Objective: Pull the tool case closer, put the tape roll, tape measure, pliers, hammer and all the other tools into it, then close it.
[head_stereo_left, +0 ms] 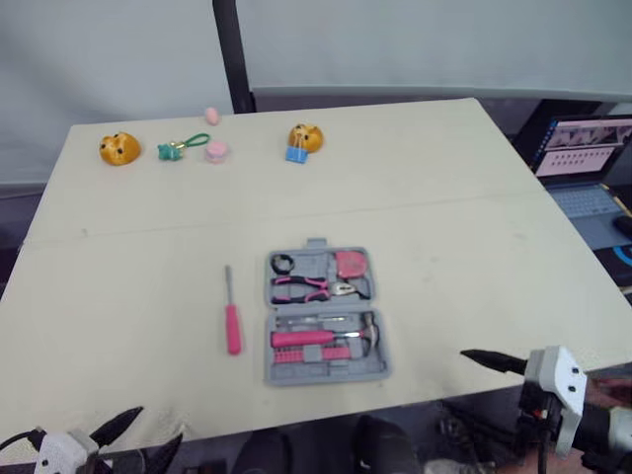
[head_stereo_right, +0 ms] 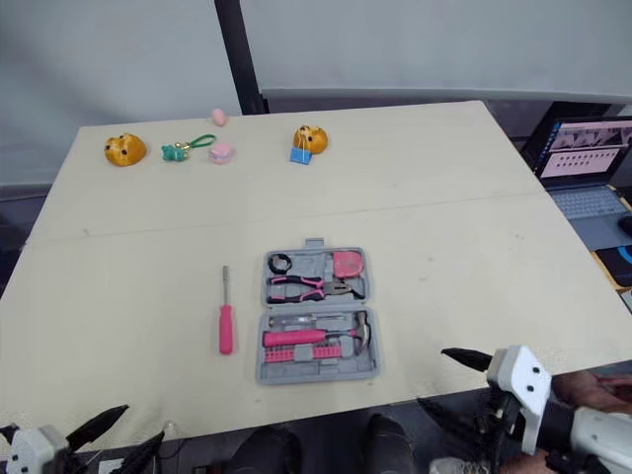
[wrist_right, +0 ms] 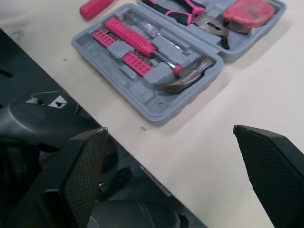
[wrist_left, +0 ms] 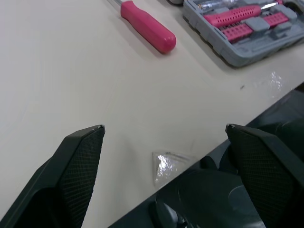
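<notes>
A cream desk (head_stereo_left: 444,197) (a faint seam crosses it) stands before a pale grey wall (head_stereo_left: 415,39); a black post (head_stereo_left: 231,54) rises behind, an open laptop (head_stereo_left: 583,158) sits right.

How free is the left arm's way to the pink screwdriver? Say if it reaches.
Probably yes. The left claw is open at the table's near edge; the screwdriver lies ahead with nothing between.

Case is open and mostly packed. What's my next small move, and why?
Probably reach the left gripper forward to the screwdriver and close on its pink handle. It is the one tool lying on the table outside the open tool case, on the case's left, nearest that arm, whose jaws stand open. The pliers, hammer and tape measure sit inside.
</notes>
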